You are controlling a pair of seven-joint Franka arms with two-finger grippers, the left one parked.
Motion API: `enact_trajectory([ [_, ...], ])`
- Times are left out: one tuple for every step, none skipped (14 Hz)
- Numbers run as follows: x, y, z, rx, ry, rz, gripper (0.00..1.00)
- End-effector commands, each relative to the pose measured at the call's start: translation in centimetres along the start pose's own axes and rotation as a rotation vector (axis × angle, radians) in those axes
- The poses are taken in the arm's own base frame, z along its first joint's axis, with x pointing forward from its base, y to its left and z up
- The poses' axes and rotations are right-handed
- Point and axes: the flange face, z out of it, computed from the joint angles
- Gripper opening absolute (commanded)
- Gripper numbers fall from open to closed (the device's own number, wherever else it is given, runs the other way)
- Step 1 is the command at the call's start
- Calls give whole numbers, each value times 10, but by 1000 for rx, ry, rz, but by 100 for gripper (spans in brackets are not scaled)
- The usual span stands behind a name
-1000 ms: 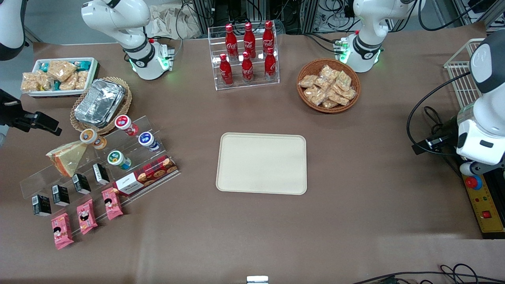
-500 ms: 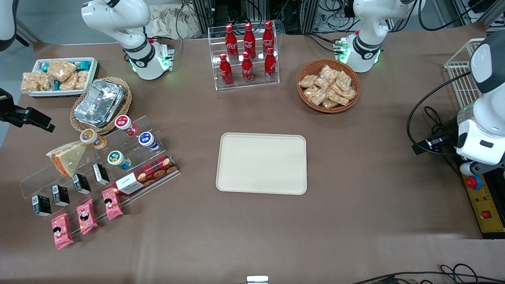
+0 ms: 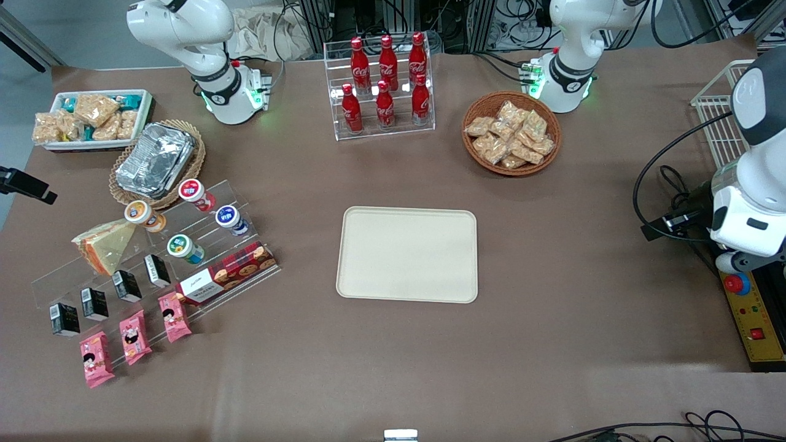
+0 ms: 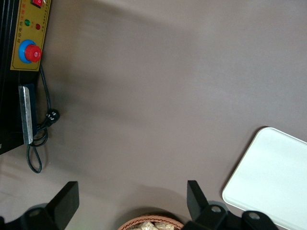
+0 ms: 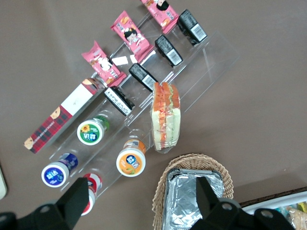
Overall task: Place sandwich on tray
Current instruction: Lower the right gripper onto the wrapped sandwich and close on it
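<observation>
Hovering open-fingered above the sandwich (image 5: 165,116), the gripper (image 5: 139,199); tray (image 3: 407,253) apparently bare

The gripper (image 5: 139,203) is hovering high above the desk (image 5: 249,91), its two dark fingers (image 5: 76,201) standing wide apart. Below, the sandwich (image 5: 165,116) is lying on a clear stepped rack (image 5: 211,62), just beside a wicker basket (image 5: 192,165) holding foil containers (image 5: 184,201) and near the orange-lidded cup (image 5: 131,162).

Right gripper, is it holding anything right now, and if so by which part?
Nothing is held. The gripper hangs open above the wicker basket of foil containers; the sandwich lies untouched on the clear stand, apart from it.
</observation>
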Motion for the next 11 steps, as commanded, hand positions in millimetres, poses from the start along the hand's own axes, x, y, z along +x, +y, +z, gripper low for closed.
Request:
enact_trajectory([
  [-4, 2, 23, 19, 12, -67, 99],
  [-8, 2, 33, 21, 19, -69, 99],
  [-13, 3, 44, 26, 37, -71, 99],
  [-18, 3, 55, 29, 63, -89, 99],
  [-23, 4, 68, 32, 84, -115, 99],
  [-26, 4, 81, 34, 100, -127, 99],
  [-30, 5, 92, 29, 113, -134, 99],
  [-32, 9, 104, 28, 128, -145, 99],
  [-34, 19, 117, 25, 147, -145, 99],
  [-36, 23, 128, 22, 160, -159, 99],
  [-37, 26, 133, 20, 169, -170, 99],
])
